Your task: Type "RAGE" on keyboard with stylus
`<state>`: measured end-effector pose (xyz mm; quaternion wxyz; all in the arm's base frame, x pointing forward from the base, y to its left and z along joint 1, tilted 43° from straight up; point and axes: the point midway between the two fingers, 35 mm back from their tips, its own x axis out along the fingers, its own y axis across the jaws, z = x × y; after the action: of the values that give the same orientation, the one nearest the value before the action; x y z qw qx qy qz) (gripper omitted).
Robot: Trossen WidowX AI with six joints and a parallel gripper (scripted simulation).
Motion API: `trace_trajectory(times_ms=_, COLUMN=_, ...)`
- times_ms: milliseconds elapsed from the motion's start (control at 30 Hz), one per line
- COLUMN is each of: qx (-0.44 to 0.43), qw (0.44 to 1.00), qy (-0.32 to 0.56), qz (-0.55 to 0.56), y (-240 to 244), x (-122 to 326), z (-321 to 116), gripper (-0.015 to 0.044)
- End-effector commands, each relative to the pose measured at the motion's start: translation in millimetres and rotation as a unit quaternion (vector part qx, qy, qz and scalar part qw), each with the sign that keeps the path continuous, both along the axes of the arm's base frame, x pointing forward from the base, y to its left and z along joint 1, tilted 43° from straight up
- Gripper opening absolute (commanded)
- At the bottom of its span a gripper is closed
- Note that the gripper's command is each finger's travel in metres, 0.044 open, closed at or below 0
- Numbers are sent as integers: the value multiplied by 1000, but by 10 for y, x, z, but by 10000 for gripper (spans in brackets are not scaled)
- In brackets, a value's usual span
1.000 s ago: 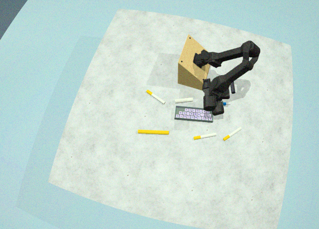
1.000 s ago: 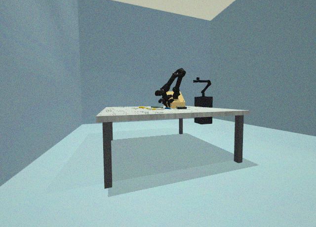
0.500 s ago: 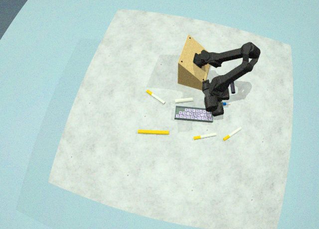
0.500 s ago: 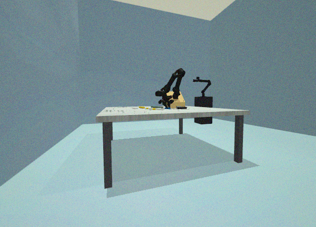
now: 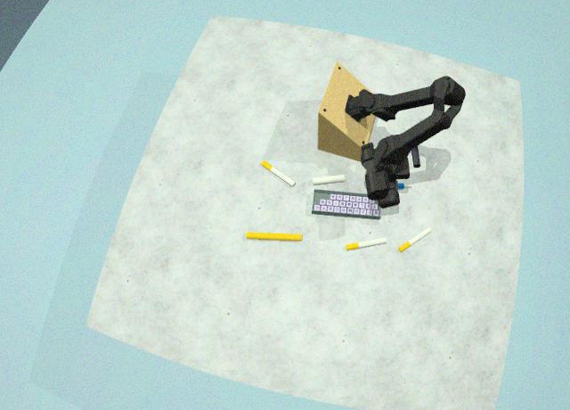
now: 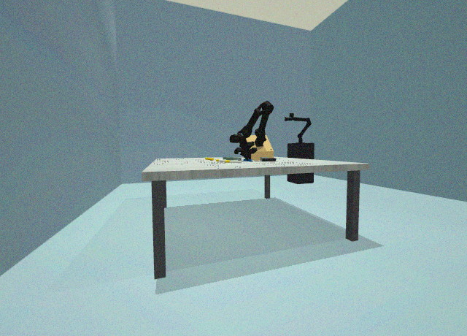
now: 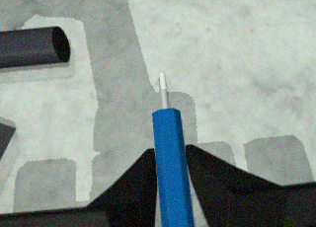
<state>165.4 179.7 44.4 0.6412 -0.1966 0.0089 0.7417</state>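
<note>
The blue stylus (image 5: 401,185) (image 6: 247,160) (image 7: 173,188) has a thin pale tip and lies at table level, its tip pointing away from the arm's palm in the wrist view. My gripper (image 7: 170,153) is shut on the stylus, with one black finger against each side of its blue barrel. In the top view the arm hides the fingers and most of the barrel. The keyboard (image 5: 317,193) (image 6: 231,158) has a dark frame and rows of pale keys. The arm covers its upper right corner in the top view, and the stylus is just beyond that corner.
A wooden wedge block (image 5: 336,136) (image 6: 265,155) stands behind the keyboard. A dark cylinder (image 5: 415,157) (image 7: 30,48) lies near the stylus. A white cylinder (image 5: 329,179), a yellow stick (image 5: 274,236) and white-and-yellow sticks (image 5: 278,173) (image 5: 365,243) (image 5: 415,240) lie around the keyboard.
</note>
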Motion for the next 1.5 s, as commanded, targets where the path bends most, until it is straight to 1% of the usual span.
trace_trajectory(times_ms=0, qx=0, qw=1000, qy=-1, qz=0, y=0, x=2, z=1, gripper=0)
trace_trajectory(times_ms=400, qx=-6, qw=1000, qy=-1, qz=0, y=-97, x=13, z=52, gripper=0)
trace_trajectory(times_ms=967, qx=-2, qw=1000, qy=0, qz=0, y=-335, x=-19, z=347, gripper=0)
trace_trajectory(times_ms=1133, qx=-1, qw=1000, qy=0, qz=0, y=-343, x=-21, z=363, gripper=0)
trace_trajectory(times_ms=1233, qx=-23, qw=999, qy=22, qz=4, y=-335, x=-4, z=310, gripper=0)
trace_trajectory(times_ms=1467, qx=-124, qw=988, qy=93, qz=19, y=-361, x=92, z=225, gripper=0)
